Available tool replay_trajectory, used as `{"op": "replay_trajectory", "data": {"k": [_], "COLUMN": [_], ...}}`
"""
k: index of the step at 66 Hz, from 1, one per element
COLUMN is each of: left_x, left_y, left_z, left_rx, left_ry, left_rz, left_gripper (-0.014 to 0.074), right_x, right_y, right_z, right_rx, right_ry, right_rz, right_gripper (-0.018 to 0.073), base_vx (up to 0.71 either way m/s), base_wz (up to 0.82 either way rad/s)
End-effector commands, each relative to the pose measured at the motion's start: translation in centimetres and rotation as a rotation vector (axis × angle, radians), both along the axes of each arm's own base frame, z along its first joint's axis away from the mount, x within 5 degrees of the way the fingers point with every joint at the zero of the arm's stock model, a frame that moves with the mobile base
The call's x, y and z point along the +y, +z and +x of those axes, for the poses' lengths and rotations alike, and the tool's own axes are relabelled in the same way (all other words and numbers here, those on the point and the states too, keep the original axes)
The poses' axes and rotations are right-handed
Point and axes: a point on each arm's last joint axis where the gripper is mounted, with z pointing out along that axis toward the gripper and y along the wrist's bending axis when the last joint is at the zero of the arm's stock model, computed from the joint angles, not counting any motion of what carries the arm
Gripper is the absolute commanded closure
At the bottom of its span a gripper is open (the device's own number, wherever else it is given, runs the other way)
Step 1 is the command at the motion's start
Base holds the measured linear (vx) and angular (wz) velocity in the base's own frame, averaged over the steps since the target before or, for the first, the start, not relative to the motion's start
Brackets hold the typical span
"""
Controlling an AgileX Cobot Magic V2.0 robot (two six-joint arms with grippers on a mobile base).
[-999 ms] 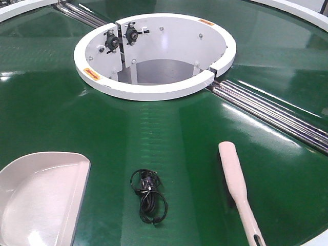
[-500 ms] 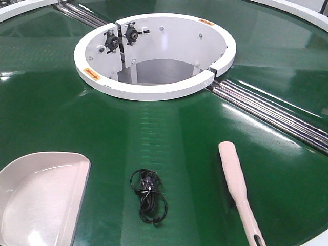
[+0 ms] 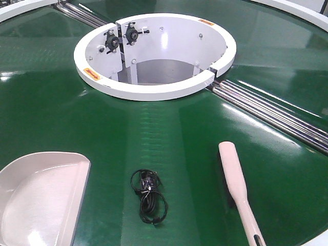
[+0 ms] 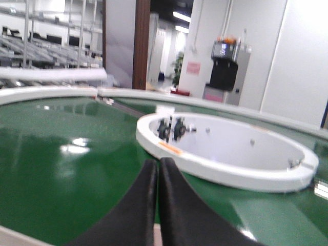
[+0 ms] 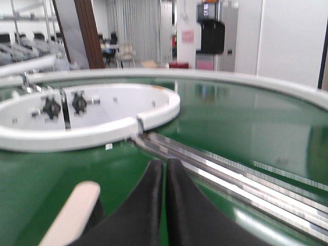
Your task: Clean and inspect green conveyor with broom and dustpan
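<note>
The glossy green conveyor (image 3: 169,133) fills the front view, wrapping a white ring hub (image 3: 154,54). The pale dustpan (image 3: 38,200) lies at the lower left with its flat edge facing right. The broom (image 3: 237,189) lies at the lower right, bristles down, handle running toward the bottom edge. Neither gripper shows in the front view. In the left wrist view my left gripper (image 4: 158,163) is shut with nothing in it, above the belt and pointing at the hub. My right gripper (image 5: 165,164) is shut and empty too, just right of the broom's tip (image 5: 77,210).
A coiled black cable (image 3: 148,195) lies on the belt between dustpan and broom. Steel rollers (image 3: 271,115) run from the hub to the right edge, and another set (image 3: 84,14) runs off at the top left. A white outer rim (image 5: 256,82) borders the belt.
</note>
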Motion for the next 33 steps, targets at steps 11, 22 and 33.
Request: {"op": "replay_trajectory", "data": {"k": [11,22,33], "left_x": [0.4,0.1,-0.2], "left_y": [4.2,10.1,16.6], "left_z": [-1.2,-3.0,-3.3], "left_rx": [-0.267,-0.410,-0.449], "left_ry": [0.036,0.046,0.044], "left_rz": [-0.028,0.120,0.187], "left_gripper": [0.0619,0.0619,0.0619], "right_x": [0.1,0.1,0.0], "right_y": [4.3,9.0,14.6], "right_z": [-1.0,-2.0,-1.6], "right_rx": [-0.343,-0.380,-0.340], "right_ry": [0.000,-0.025,-0.017], "right_rz": [-0.037,-0.148,-0.075], "right_gripper": [0.0565,0.0565,0.0565], "base_vx": [0.00,0.00,0.00], "base_wz": [0.00,0.00,0.00]}}
